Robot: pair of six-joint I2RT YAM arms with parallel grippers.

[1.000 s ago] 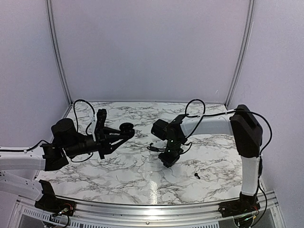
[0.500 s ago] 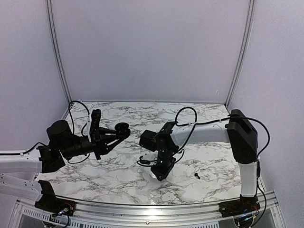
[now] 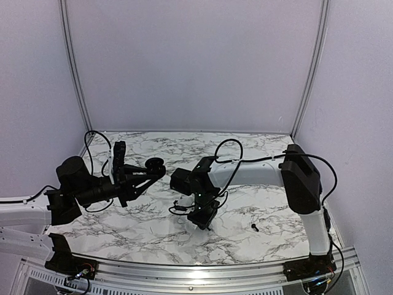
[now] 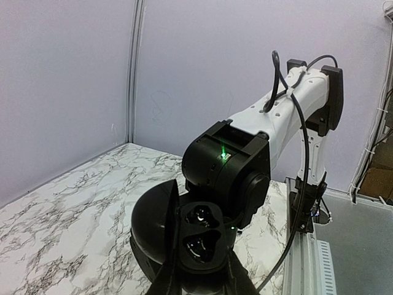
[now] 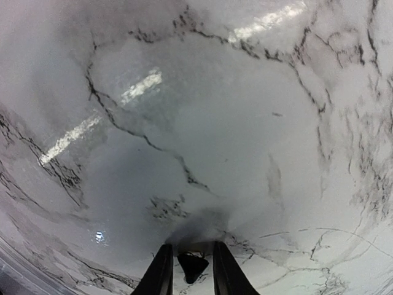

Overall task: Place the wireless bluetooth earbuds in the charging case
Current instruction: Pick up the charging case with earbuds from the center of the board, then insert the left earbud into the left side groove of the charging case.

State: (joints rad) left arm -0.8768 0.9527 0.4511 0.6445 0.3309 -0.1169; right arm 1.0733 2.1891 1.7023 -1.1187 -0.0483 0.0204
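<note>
- The overhead view shows both arms at once: the left hand (image 3: 152,170) is raised above the marble surface (image 3: 147,221) and grips the charging case (image 3: 157,164), while the right hand (image 3: 200,220) points down at the surface close to the middle.
- Only that view shows a loose black earbud (image 3: 254,227), lying on the surface well to the right of the right hand and apart from both arms.
- Only the left wrist view shows the black case from the inside. Its lid stands open to the left and two hollows face the camera. Whether anything sits in them I cannot tell.
- In the same view the left hand's two fingers (image 4: 167,281) are closed against the lower sides of the case body.
- Only the right wrist view shows what the right hand is closing on. Its fingers stand apart on either side of a small black piece, by its look an earbud, not yet held, on the surface.
- Against the frames of a second ago, the right hand has moved leftward and nearer the front edge, and the elbow has followed.
- The left hand and the case have drawn back a little to the left.
- The loose black earbud lies where it did.
</note>
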